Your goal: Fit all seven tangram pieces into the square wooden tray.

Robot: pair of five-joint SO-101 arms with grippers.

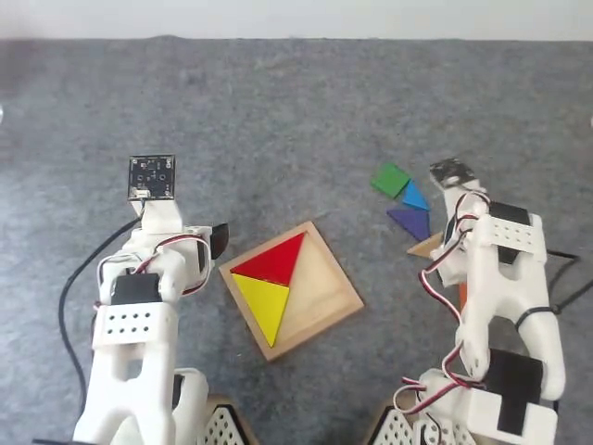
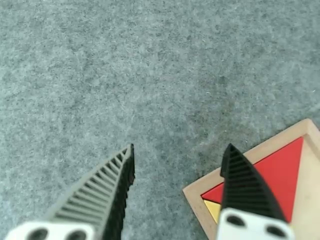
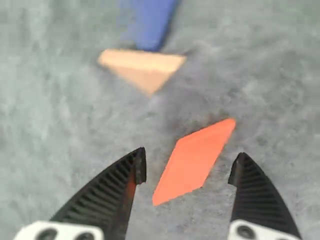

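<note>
Grey mat covers the whole table, fuzzy and mottled. A plain white wall strip runs along the top edge of the high view.

My left gripper is at lower left of the high view. It's spread wide with nothing in it. Its fingers are black, ribbed and pointed, over bare mat just beside the tray's left corner.

The square wooden tray sits low centre, turned like a diamond. It is pale smooth wood with a raised rim. Inside, the large flat red triangle and yellow triangle touch along one edge and fill the left half. The right half is bare wood.

Right of centre, loose on the mat, are the green square, light blue triangle and purple triangle, bunched close. The tan triangle is just below them, partly hidden by my right arm.

My right gripper is also wide apart and holds nothing. The orange parallelogram lies flat on the mat between its fingers.
</note>
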